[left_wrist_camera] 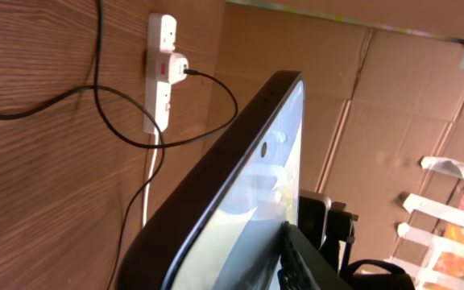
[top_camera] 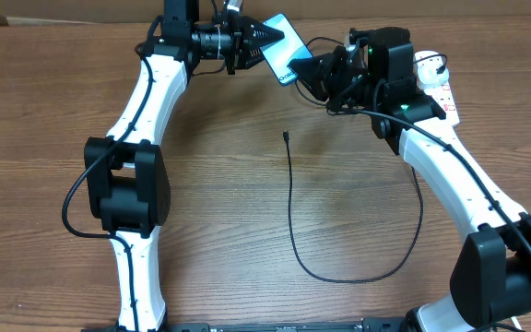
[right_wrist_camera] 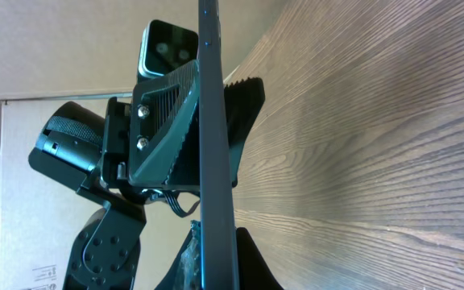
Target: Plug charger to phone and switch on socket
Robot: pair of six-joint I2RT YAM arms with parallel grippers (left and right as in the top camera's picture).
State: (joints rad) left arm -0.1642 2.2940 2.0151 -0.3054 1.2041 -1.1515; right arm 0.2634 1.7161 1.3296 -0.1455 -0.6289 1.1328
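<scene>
The phone (top_camera: 284, 48) is held off the table at the back, between both grippers. My left gripper (top_camera: 267, 35) is part open at its upper end and my right gripper (top_camera: 304, 70) is shut on its lower end. In the left wrist view the phone's screen (left_wrist_camera: 240, 185) slants across the frame, with one finger (left_wrist_camera: 295, 254) in front of it. In the right wrist view the phone (right_wrist_camera: 214, 121) is edge-on between my right fingers (right_wrist_camera: 216, 262). The charger's tip (top_camera: 286, 136) lies loose on the table. Its black cable (top_camera: 339, 278) loops round to the adapter in the socket (top_camera: 439, 88), which also shows in the left wrist view (left_wrist_camera: 161, 72).
The wooden table (top_camera: 210, 212) carries the cable loop in its middle and right part. A cardboard wall (left_wrist_camera: 393, 89) stands behind the table. The socket's thick white cord (left_wrist_camera: 149, 181) runs along the table from the strip.
</scene>
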